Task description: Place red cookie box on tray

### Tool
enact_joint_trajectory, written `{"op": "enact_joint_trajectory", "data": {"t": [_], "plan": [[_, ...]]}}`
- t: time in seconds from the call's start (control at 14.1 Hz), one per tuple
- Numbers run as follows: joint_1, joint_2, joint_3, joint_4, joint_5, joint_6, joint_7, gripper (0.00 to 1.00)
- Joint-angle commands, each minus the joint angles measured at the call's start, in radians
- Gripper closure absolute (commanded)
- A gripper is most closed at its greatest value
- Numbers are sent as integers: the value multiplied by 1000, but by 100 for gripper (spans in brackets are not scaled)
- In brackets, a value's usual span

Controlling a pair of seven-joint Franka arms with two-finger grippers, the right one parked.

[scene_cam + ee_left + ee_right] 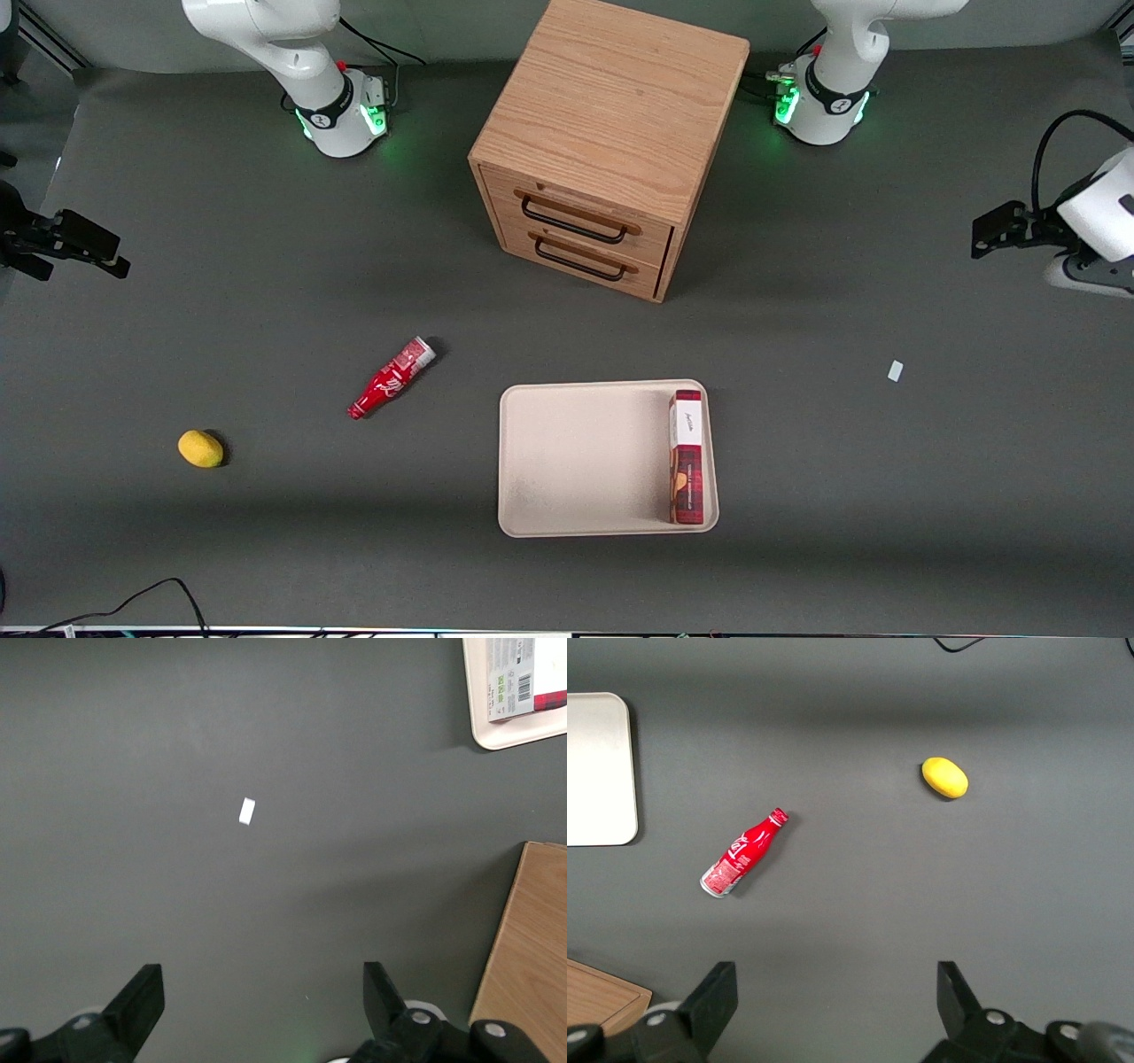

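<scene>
Since the red cookie box [687, 457] already lies inside the tray [585, 456] against its rim, the gripper [261, 997] hangs wide apart, empty, above bare counter [221, 904].

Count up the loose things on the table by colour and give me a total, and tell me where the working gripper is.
Red: 2, slim red plaid cardboard cookie box on the flat cream-beige tray; red bottle
Yellow: 1, yellow oval fruit
Cream: 1, tray
White: 1, small white scrap
Total: 5
Gripper: open above bare table.

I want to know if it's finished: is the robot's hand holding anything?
Nothing. The gripper is open over bare table; the red cookie box lies on the tray.
</scene>
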Motion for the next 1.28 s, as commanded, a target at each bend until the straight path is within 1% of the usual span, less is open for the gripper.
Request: {"op": "enact_joint_trajectory", "data": {"t": [0.0,0.28,0.43,0.71,0.92,1.21], "plan": [[-30,-30,19,-28,-1,-14,-45,0],[-62,-4,22,11,25,-15,-45,0],[-82,8,25,30,53,-28,-46,0],[-96,14,38,47,53,-63,-53,0],[-94,11,65,50,41,-93,-140,0],[-91,10,68,53,39,-106,-142,0]]}}
